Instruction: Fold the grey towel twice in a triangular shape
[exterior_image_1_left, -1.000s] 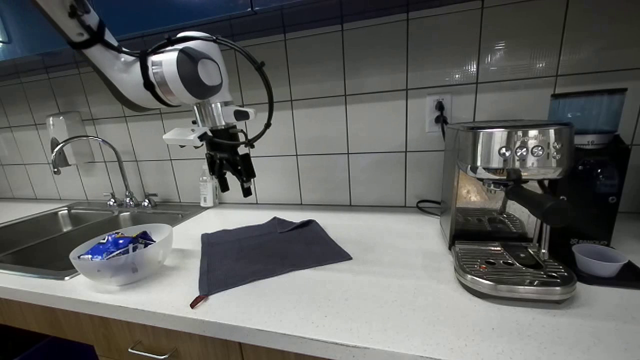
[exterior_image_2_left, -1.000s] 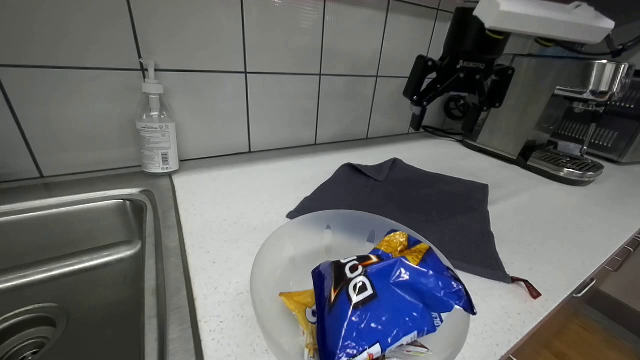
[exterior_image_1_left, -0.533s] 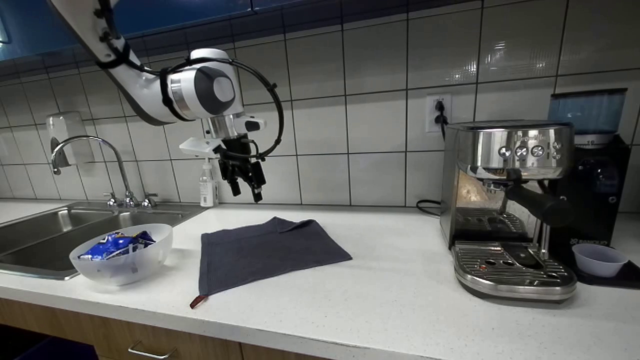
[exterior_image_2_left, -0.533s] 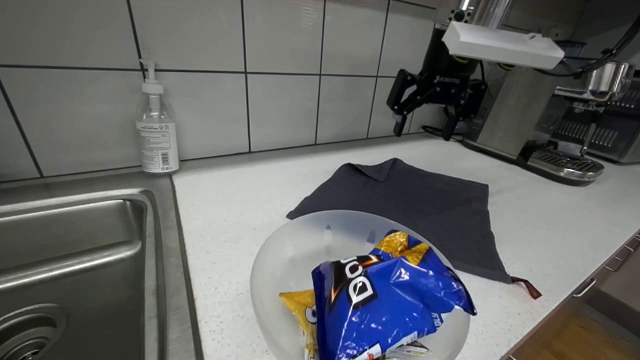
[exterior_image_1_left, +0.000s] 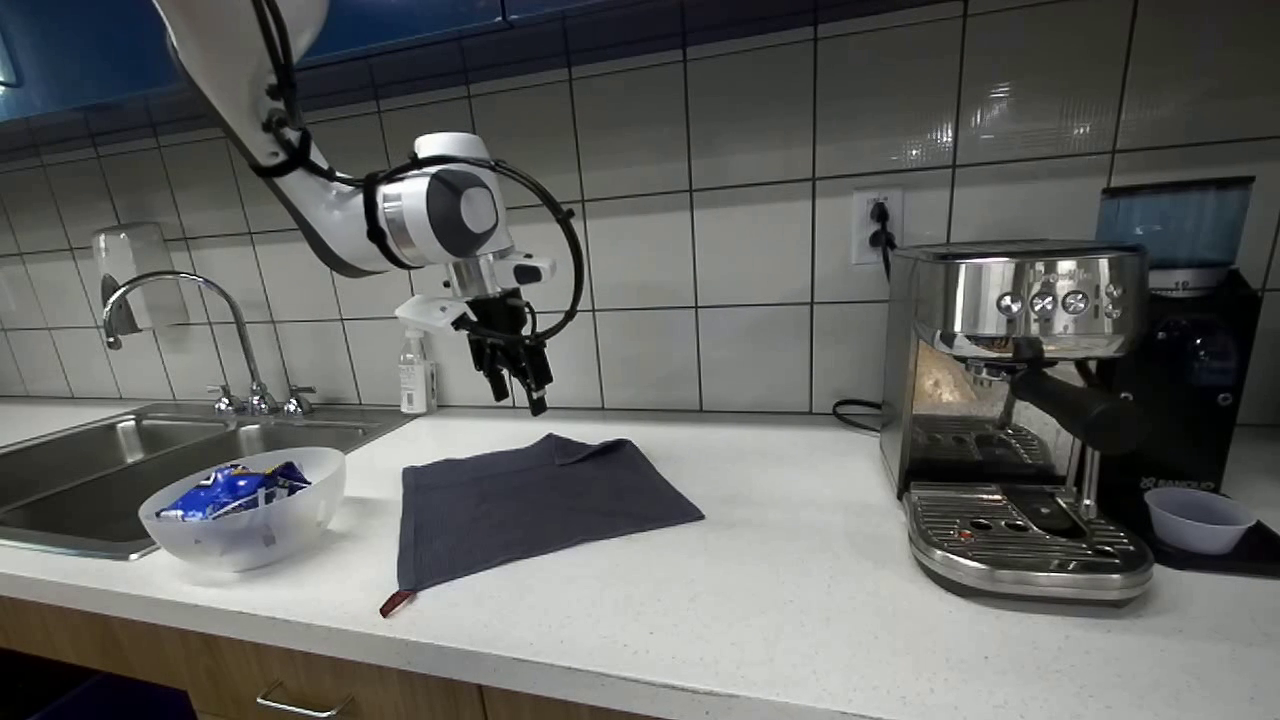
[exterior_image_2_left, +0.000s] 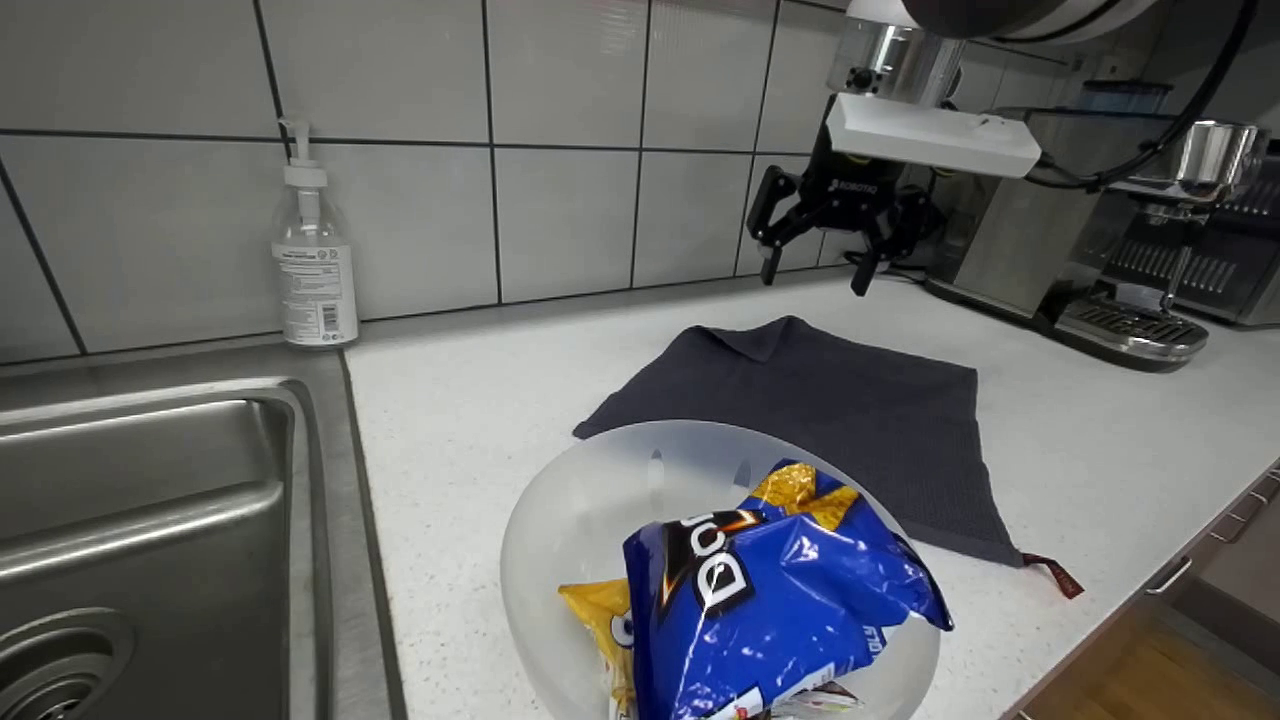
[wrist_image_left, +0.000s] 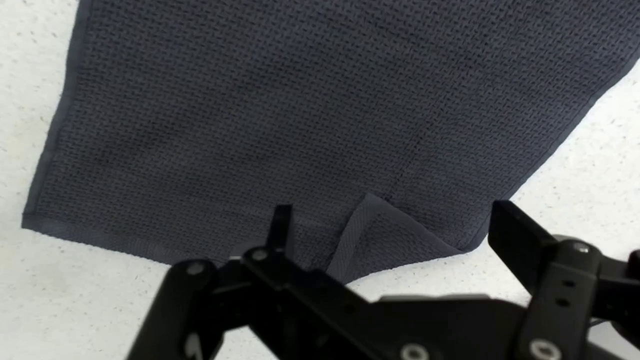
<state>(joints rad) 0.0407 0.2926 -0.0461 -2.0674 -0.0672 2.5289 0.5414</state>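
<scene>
Grey towel (exterior_image_1_left: 540, 510) lies spread on the white surface (exterior_image_1_left: 800, 600), beside a frosted bowl (exterior_image_1_left: 245, 540) that holds a blue snack bag (exterior_image_2_left: 770, 600); a red loop (exterior_image_1_left: 397, 602) sticks out from the corner nearest the front. Along the side nearest the tiled wall (exterior_image_1_left: 750, 250), a small corner flap (wrist_image_left: 387, 240) is turned over onto the towel. The rest looks mostly flat, and no full diagonal fold shows. What has just changed is the position of the end effector (exterior_image_2_left: 815, 280): over the last second it has come down and across toward that turned edge, while the towel has not moved. It is released, its fingers (wrist_image_left: 517, 245) spread apart and grasping nothing, and in both exterior views it hangs above the towel without touching it. In the wrist view the flap appears between the two fingers, so this seems to be the approach to a first grip, with both folds probably still to come. The next move likely calls for going lower and pinching the edge near the flap; the thin fabric could slip free, or come up doubled and spoil a neat triangle.
</scene>
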